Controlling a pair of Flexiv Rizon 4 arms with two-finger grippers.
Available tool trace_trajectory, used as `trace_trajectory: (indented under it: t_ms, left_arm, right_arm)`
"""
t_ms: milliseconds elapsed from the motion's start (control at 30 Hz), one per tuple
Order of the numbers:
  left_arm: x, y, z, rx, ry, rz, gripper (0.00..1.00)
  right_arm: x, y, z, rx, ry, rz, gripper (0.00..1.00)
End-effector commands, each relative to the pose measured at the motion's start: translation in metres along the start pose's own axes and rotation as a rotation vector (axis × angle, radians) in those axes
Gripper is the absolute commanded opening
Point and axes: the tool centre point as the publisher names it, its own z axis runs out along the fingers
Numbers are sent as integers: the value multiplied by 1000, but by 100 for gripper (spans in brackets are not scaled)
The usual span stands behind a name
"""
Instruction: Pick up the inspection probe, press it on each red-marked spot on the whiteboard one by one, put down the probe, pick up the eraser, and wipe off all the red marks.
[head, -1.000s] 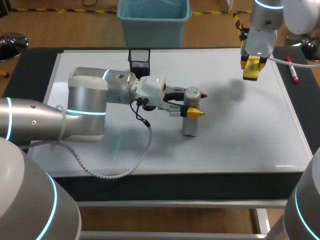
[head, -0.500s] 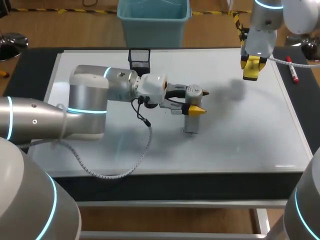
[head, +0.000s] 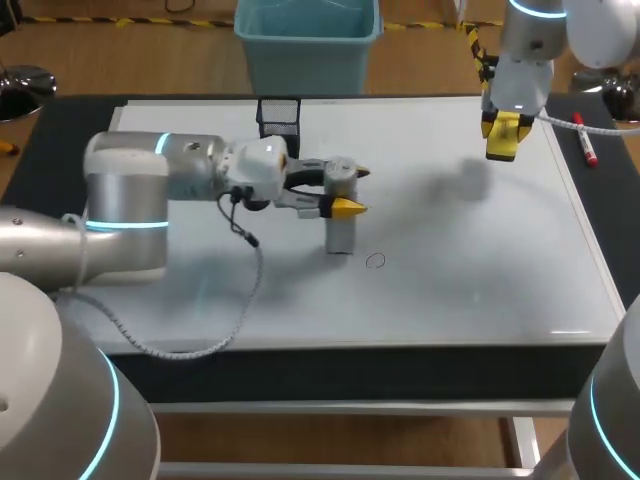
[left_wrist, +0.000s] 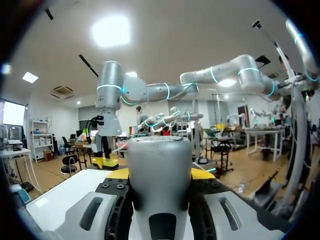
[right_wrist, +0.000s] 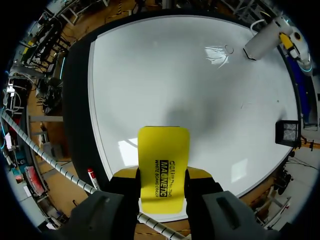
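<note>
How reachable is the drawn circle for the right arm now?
Likely yes: bare whiteboard lies between the right claw, shut on the eraser, and the circle; the probe stands just beside it.

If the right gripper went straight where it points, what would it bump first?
Most likely the whiteboard: the right gripper points down at a bare patch, and the yellow eraser it holds would touch first.

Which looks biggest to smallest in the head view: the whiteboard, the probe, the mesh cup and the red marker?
1. whiteboard
2. probe and mesh cup, too alike to rank
3. red marker, smallest
</note>
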Motion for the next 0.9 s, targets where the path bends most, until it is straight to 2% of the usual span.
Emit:
trace_trajectory:
  t_ms: [33, 133, 200, 467, 633, 900]
  left_arm:
    - [12, -15, -44, -27, -86, 15, 0]
    - [9, -16, -63, -22, -97, 24, 0]
    - [7, -16, -74, -26, -71, 31, 0]
    - [2, -19, -113, -21, -130, 67, 0]
    - [-1, -15, -132, -33, -153, 53, 0]
    - [-3, -9, -152, 9, -200, 47, 0]
  right_arm:
    - [1, 0, -1, 1, 2, -2, 0]
    - [1, 0, -1, 1, 2, -2, 0]
    - [1, 0, -1, 1, 2, -2, 0]
    - [1, 0, -1, 1, 2, -2, 0]
    - [1, 0, -1, 1, 2, -2, 0]
    - [1, 0, -1, 1, 2, -2, 0]
